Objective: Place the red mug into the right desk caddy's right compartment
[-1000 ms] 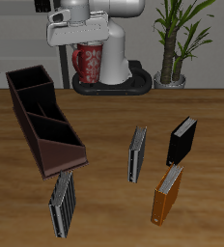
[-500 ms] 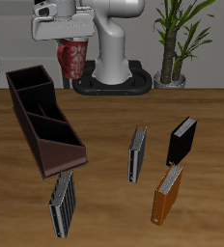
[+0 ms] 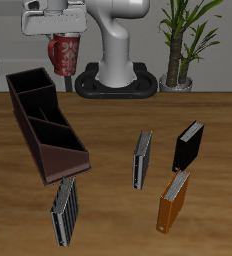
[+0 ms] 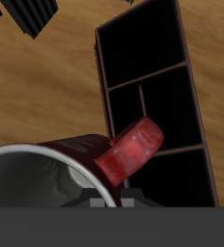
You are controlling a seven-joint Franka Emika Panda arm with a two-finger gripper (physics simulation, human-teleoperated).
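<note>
A wooden tabletop (image 3: 108, 130) fills the scene, with a white robot arm (image 3: 113, 40) rising from a dark round base at its back edge and a potted plant (image 3: 183, 45) beside that base. The right desk caddy (image 3: 43, 125), a long narrow dark-brown open box with inner dividers, lies at an angle across the tabletop, its sloping reddish-brown end toward the front edge. The right compartment (image 3: 30, 82) is the rectangular section at the opposite end, farther back, and it looks empty. Four books sit apart from the caddy: a grey one (image 3: 65, 210) standing near the caddy's sloping end, a grey one (image 3: 142, 160) standing mid-table, a black one (image 3: 189, 146) and an orange one (image 3: 172, 201) nearer the front. The gripper (image 3: 63, 38) hangs high above the tabletop, its jaws closed on the red mug (image 3: 64, 52), which hangs in the air, close to above the caddy's back end. In the wrist view the red mug's (image 4: 80, 164) rim and handle sit close to the camera, with the caddy's open sections below. Judging by this, the grasp and lift are done; lining up over the right compartment, lowering and releasing remain
</note>
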